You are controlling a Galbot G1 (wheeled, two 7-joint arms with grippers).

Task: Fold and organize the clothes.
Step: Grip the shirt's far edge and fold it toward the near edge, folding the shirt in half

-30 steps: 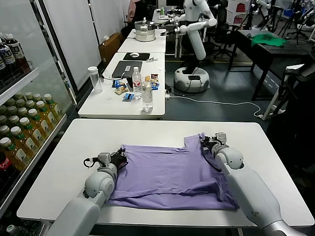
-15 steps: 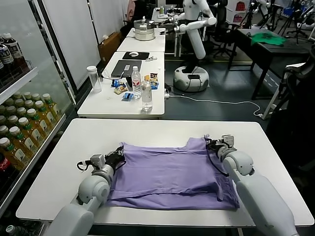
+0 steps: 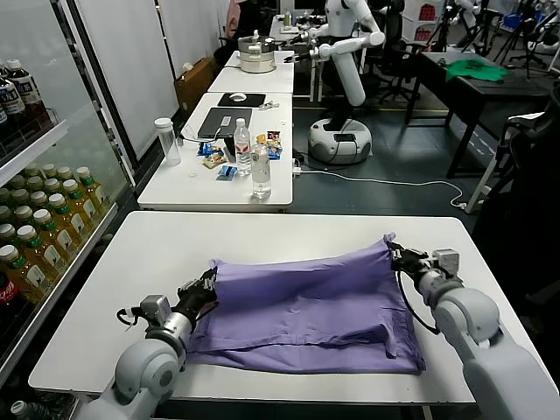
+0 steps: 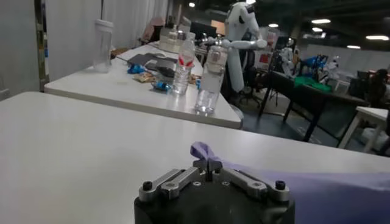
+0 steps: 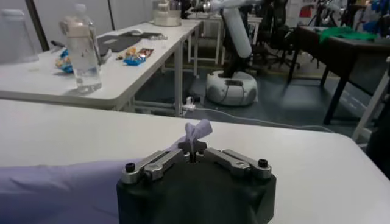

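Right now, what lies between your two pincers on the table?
Only the lavender T-shirt, stretched between the left pincer and the right pincer, each shut on a corner. The head view shows nothing else in that stretch.

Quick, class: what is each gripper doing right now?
Left gripper: closed on a corner of the lavender T-shirt.
Right gripper: closed on the T-shirt's far corner.
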